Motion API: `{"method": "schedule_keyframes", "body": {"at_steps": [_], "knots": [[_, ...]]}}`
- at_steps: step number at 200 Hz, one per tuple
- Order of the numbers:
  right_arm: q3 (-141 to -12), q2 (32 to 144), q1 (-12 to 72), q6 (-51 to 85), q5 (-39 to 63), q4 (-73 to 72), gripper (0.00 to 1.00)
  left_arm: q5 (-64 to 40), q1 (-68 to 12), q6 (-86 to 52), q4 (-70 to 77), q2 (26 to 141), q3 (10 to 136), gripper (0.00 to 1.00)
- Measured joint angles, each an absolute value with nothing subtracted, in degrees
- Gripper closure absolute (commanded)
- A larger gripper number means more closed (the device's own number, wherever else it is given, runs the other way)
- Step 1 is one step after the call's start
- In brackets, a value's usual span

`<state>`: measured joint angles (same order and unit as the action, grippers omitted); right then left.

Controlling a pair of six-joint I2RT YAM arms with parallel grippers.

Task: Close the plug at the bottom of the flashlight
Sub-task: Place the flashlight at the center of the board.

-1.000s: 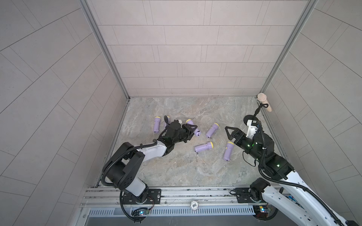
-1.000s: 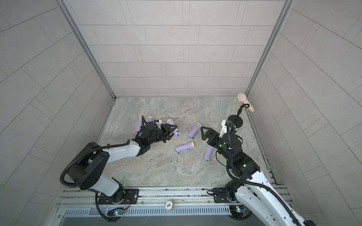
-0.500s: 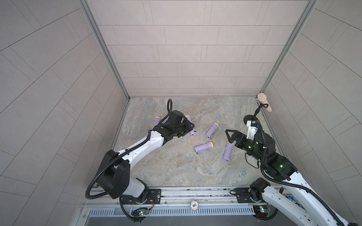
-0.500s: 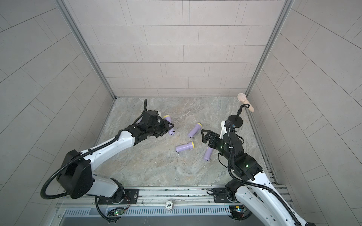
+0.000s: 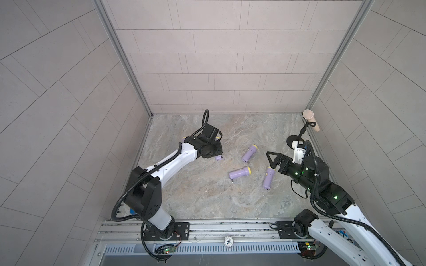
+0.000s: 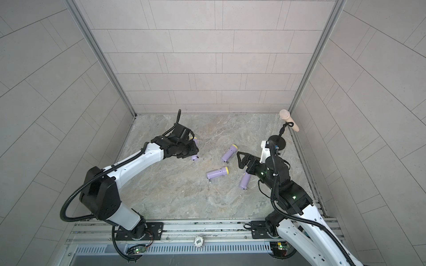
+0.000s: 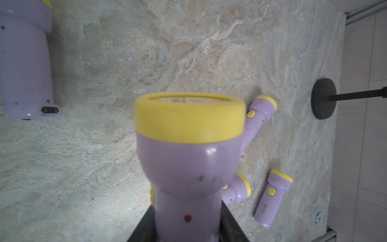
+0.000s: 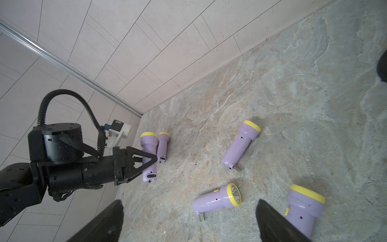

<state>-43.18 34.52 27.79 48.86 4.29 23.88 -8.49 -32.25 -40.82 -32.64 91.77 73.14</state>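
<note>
My left gripper (image 7: 187,230) is shut on the body of a purple flashlight (image 7: 188,167) with a yellow head. In the right wrist view this flashlight (image 8: 149,155) hangs head up off the table, and its black plug (image 8: 151,175) lies folded flat in the tail end. In both top views only its tail (image 5: 219,158) (image 6: 194,157) and part of its head show under the left gripper (image 5: 211,150). My right gripper (image 5: 270,161) (image 8: 188,222) is open and holds nothing. It hovers above a lying flashlight (image 8: 215,199) whose plug (image 8: 201,216) sticks out.
Other purple flashlights lie on the stone table: one mid-table (image 5: 249,153), one by my right gripper (image 5: 268,178), one at the back left (image 8: 163,146). A black round stand base (image 5: 294,139) sits at the right wall. Tiled walls close in three sides.
My left arm has risen off the table and lifted the flashlight in its grip. The right gripper has stayed almost in place, open.
</note>
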Motion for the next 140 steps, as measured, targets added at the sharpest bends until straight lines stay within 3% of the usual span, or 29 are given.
{"method": "schedule_keyframes", "body": {"at_steps": [140], "knots": [[-41.63, 33.63, 27.79, 48.97, 5.17, 23.79, 0.01, -2.59, -28.86, -31.99, -40.91, 108.01, 84.66, 1.0]]}}
